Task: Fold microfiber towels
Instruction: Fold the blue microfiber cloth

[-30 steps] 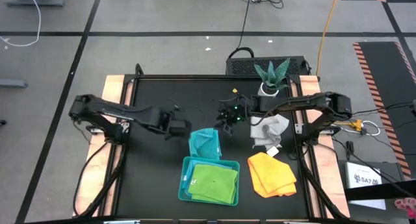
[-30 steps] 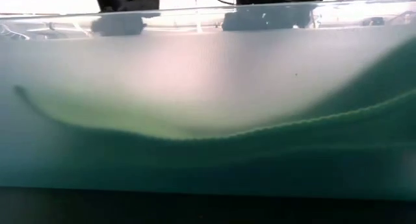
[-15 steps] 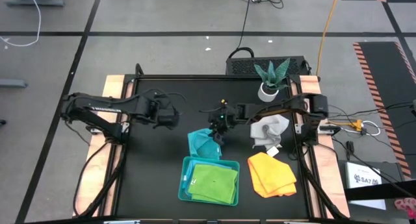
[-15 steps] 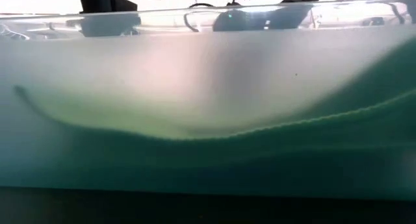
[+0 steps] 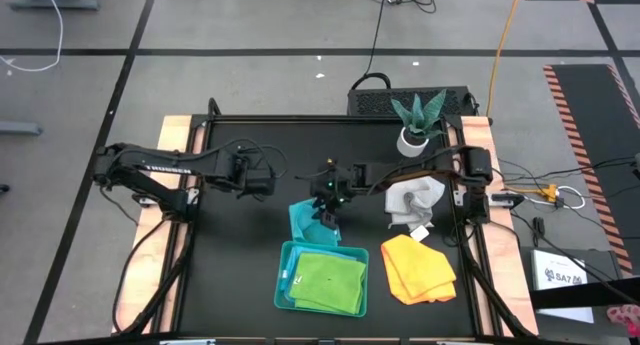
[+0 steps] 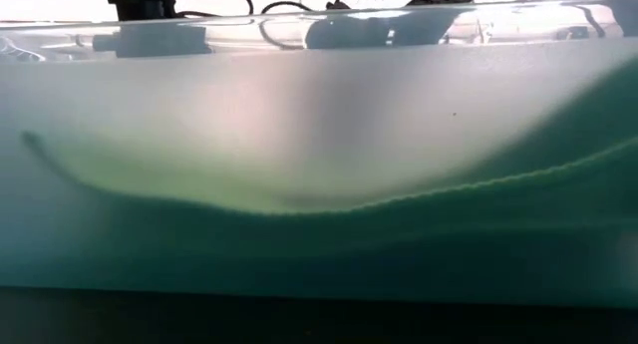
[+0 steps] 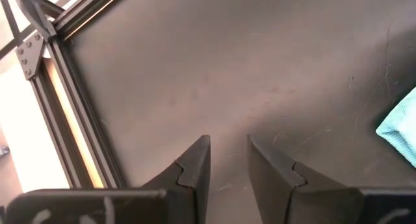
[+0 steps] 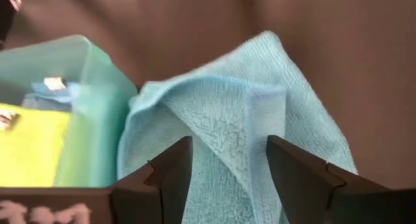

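Note:
A turquoise towel (image 5: 306,223) lies rumpled on the black table, just beyond the far wall of the teal tray (image 5: 284,285). One flap of the towel (image 8: 240,107) is folded over. My right gripper (image 5: 326,201) hangs open over this towel, a finger on either side of the fold ridge (image 8: 250,113); whether it touches I cannot tell. A lime green towel (image 5: 330,281) lies flat in the tray. My left gripper (image 5: 268,181) is open over bare table, left of the turquoise towel's corner (image 7: 400,126), with nothing between its fingers (image 7: 227,149).
A yellow-orange towel (image 5: 418,267) lies right of the tray, and a pale grey-white towel (image 5: 412,200) is bunched beyond it. A potted plant (image 5: 418,120) stands at the far right. The tray's wall (image 6: 319,184) fills the low view. Bare table lies at the left.
My right gripper has come down and toward the table's left and near edge, ending over the turquoise towel, its fingers still open. My left gripper has drawn back from that towel toward the table's left and far side, rolling a little. The towels have not moved.

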Motion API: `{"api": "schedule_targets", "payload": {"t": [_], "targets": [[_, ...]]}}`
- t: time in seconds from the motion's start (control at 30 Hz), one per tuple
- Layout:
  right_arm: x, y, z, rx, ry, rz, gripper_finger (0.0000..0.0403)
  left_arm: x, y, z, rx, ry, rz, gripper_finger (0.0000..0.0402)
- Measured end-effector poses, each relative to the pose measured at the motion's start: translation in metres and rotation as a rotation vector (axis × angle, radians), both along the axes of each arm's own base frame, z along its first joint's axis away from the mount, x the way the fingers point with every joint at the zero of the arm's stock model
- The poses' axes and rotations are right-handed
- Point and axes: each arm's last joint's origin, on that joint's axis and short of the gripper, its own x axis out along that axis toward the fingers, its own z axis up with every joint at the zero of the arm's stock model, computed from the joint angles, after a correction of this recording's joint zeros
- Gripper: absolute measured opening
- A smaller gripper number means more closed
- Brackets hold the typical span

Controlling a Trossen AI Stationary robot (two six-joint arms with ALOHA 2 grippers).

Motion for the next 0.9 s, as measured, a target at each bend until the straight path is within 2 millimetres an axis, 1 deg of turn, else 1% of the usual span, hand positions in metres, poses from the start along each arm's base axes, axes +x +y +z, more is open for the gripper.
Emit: {"api": "schedule_targets", "payload": {"t": [0.17, 0.3, 0.4, 0.47, 0.6, 0.67, 0.7, 0.77, 0.9], "targets": [[0.002, 0.001, -0.011, -0.003, 0.022, 0.003, 0.0186, 0.0, 0.0, 0.0, 0.001, -0.001, 0.0, 0.0102], [0.002, -0.001, -0.014, -0.069, 0.025, -0.002, 0.0165, 0.0, 0.0, 0.0, 0.002, -0.006, 0.007, 0.0102], [0.002, -0.004, -0.014, -0.134, 0.017, -0.014, 0.0137, 0.001, 0.0, 0.0, 0.004, -0.011, 0.01, 0.0102], [0.002, -0.005, -0.014, -0.138, 0.022, -0.012, 0.0113, 0.001, 0.0, 0.0, 0.005, -0.012, 0.01, 0.0102], [0.002, -0.005, -0.014, -0.129, 0.02, -0.002, 0.0052, 0.001, 0.0, 0.0, 0.006, -0.02, 0.01, 0.0102], [0.0, -0.003, -0.01, -0.103, 0.018, 0.02, 0.0018, 0.003, 0.0, 0.0, 0.007, -0.03, 0.007, 0.0102], [0.0, -0.003, -0.007, -0.09, 0.009, 0.032, 0.0009, 0.003, 0.0, 0.0, 0.007, -0.033, 0.007, 0.0102], [-0.002, -0.001, 0.002, -0.068, -0.01, 0.057, 0.0007, 0.003, 0.0, 0.0, 0.007, -0.035, 0.006, 0.0102], [-0.011, 0.007, 0.014, -0.021, 0.022, 0.119, 0.0002, 0.005, 0.0, 0.0, 0.008, -0.039, -0.016, 0.0102]]}}
